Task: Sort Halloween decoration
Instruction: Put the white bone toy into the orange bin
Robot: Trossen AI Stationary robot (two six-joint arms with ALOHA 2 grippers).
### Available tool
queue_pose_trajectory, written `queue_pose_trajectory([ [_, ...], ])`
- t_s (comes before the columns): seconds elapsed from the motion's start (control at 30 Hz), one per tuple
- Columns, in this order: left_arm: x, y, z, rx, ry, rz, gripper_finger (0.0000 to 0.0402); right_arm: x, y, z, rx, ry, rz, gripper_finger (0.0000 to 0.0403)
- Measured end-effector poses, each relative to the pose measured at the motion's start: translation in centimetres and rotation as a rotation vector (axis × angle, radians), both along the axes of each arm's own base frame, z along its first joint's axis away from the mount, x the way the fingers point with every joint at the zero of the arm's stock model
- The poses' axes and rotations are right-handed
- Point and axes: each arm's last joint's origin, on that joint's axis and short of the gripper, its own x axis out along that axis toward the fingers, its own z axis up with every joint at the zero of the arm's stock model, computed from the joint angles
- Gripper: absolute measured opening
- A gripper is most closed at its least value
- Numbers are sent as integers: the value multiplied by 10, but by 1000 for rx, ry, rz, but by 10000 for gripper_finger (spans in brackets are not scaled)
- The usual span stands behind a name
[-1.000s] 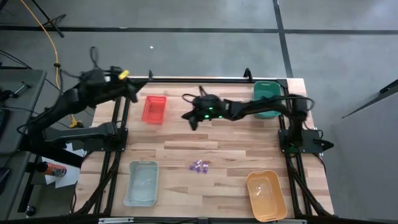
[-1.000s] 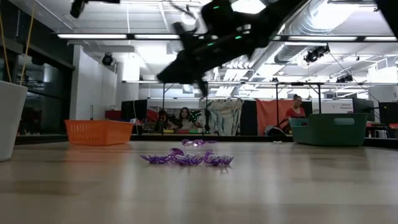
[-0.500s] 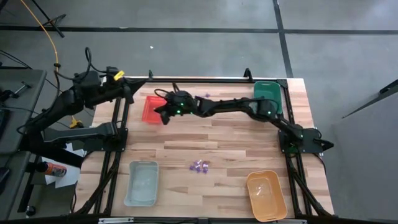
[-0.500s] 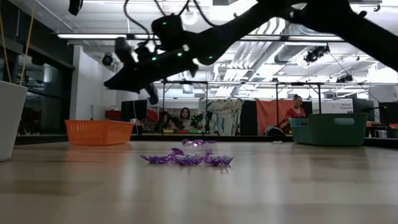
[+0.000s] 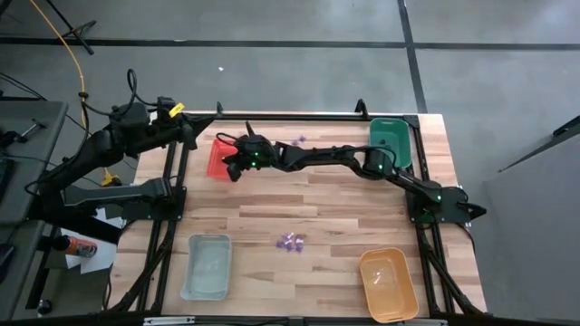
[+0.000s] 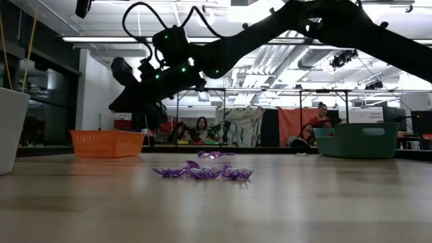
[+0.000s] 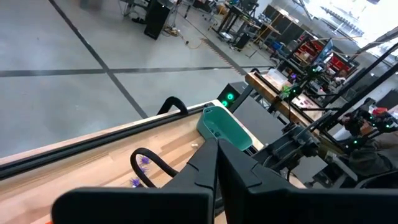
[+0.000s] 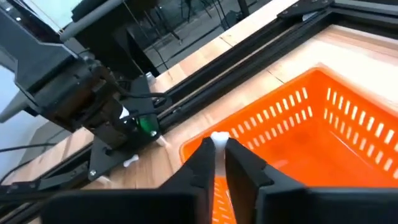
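Note:
A heap of tiny purple Halloween decoration pieces [image 5: 290,242] lies on the wooden table's near middle, also in the low view [image 6: 202,171]. A few purple pieces [image 7: 143,160] lie by the far edge. My right gripper [image 8: 217,144] reaches across the table and hovers over the red tray [image 5: 220,163] at the far left, starting to open around a small whitish piece [image 8: 217,137]. My left gripper [image 7: 216,149] is shut on nothing, raised over the table's far left corner [image 5: 195,129]. My right gripper has the small whitish piece [image 8: 217,137] between its two fingertips, only at their free ends. The fingers slant down toward the table's left edge. The piece is lifted clear, above the inside of the red tray.
A green tray [image 5: 390,140] stands at the far right, a pale blue tray [image 5: 207,265] at the near left and an orange tray [image 5: 388,282] at the near right. A black frame rail [image 5: 299,116] runs along the far edge. People show in the room beyond the table.
My right gripper has swung from the table's far middle toward its left edge, sinking a little, and now hangs over the red tray. The purple heap has not moved.

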Motion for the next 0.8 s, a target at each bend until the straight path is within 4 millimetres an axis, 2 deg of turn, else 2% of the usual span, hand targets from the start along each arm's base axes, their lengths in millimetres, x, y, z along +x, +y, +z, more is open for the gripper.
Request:
queue_pose_trajectory([
  [0.23, 0, 0, 0, 0, 0, 0, 0, -1, -2, -2, -19, 19, 25, 144],
  [0.33, 0, 0, 0, 0, 0, 0, 0, -2, -6, -1, 24, 11, 79, 171],
  [0.43, 0, 0, 0, 0, 0, 0, 0, -7, -17, 3, 70, 14, 174, 180],
  [0.57, 0, 0, 0, 0, -1, 0, 0, -22, -36, 31, 77, 48, 266, 180],
  [0.67, 0, 0, 0, 0, -1, 1, 0, -43, -42, 56, 19, 170, 315, 181],
  [0.8, 1, 0, 0, -1, 2, 1, 0, -79, -32, 85, -76, 405, 431, 181],
])
